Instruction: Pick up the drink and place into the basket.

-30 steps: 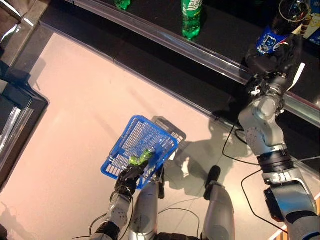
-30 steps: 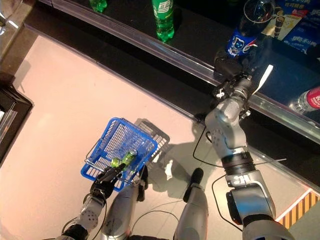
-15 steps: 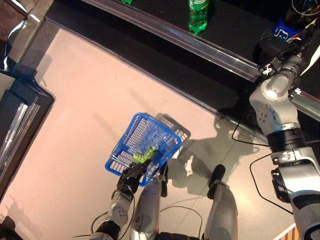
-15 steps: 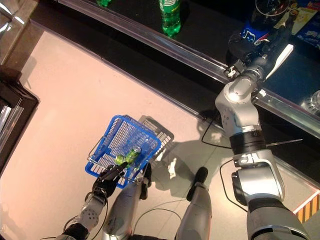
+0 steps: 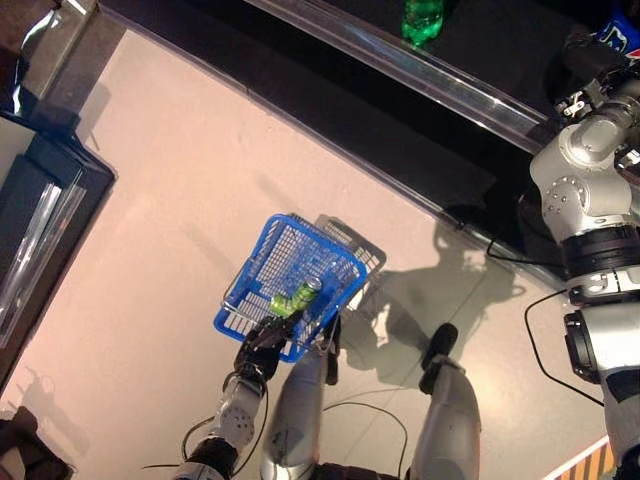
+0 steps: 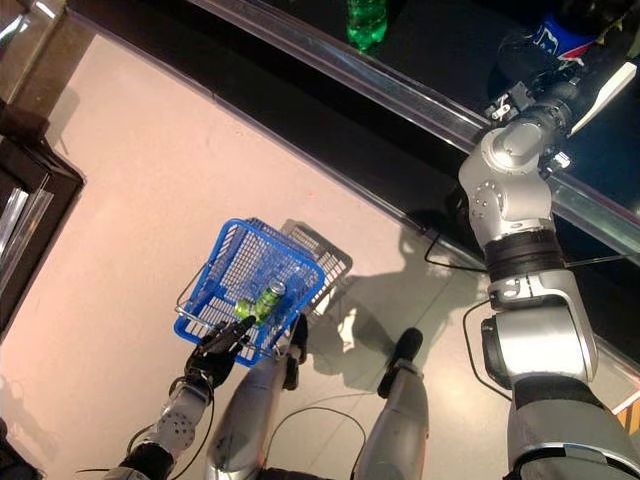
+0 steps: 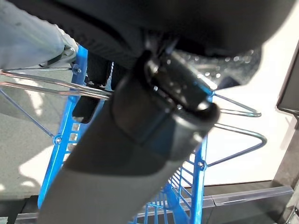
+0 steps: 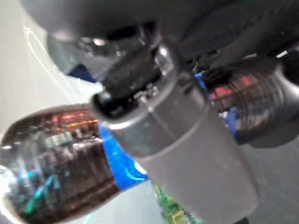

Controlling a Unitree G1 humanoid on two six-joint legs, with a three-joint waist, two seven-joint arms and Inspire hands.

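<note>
Cola bottle [image 8: 60, 158] is what my right hand [image 6: 540, 70] has its fingers spread open at, up on the dark shelf [image 5: 470, 40] at the far right. The right wrist view shows it from close: dark liquid, a blue label, its long axis lying across the hand; I cannot tell which end is the cap. From the head views I only see a scrap of its blue label beyond the arm, so the hand's place at the bottle reads from the wrist camera alone.

My left hand [image 5: 262, 352] is curled round the wire handle [image 7: 56, 86] of the blue basket [image 5: 270, 262], which hangs low in front of me over the pale floor [image 5: 150, 200]. The left wrist view shows the chrome handle wires and blue mesh but none of the contents. The head views do: two green cans lie in the basket near the hand, one with its long axis running diagonally, silver end pointing away from me toward the shelf.

Count: one basket, two cans, one cola bottle, and one green bottle [image 5: 423, 22] standing further left on the shelf, well apart from my right hand.
</note>
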